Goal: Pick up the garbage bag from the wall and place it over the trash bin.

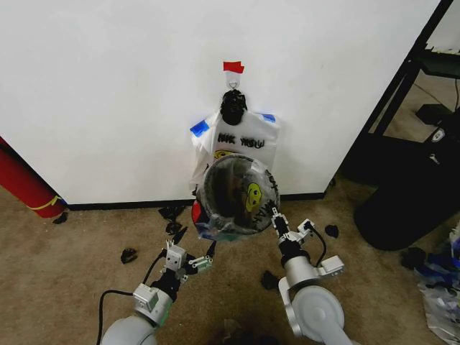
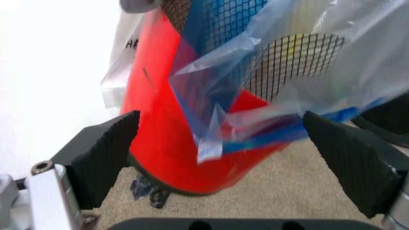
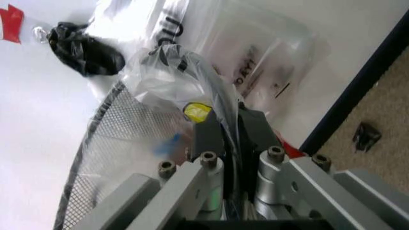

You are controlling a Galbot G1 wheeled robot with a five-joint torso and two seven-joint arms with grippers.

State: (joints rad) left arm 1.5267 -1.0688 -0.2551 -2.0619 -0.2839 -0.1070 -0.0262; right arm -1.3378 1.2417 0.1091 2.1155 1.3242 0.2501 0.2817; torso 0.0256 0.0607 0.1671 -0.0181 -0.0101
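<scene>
While the right gripper (image 3: 229,125) pinches the bag (image 1: 248,188) against the bin (image 2: 167,143) rim, its fingers nearly closed on the plastic, the bag drapes over the bin by the wall (image 1: 108,93). Beside the bin's lower side, the left gripper (image 2: 223,148) is spread wide, holding nothing.

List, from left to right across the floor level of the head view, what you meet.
Red roll → left gripper → trash bin with the garbage bag over it → right gripper → black bulky thing.
</scene>
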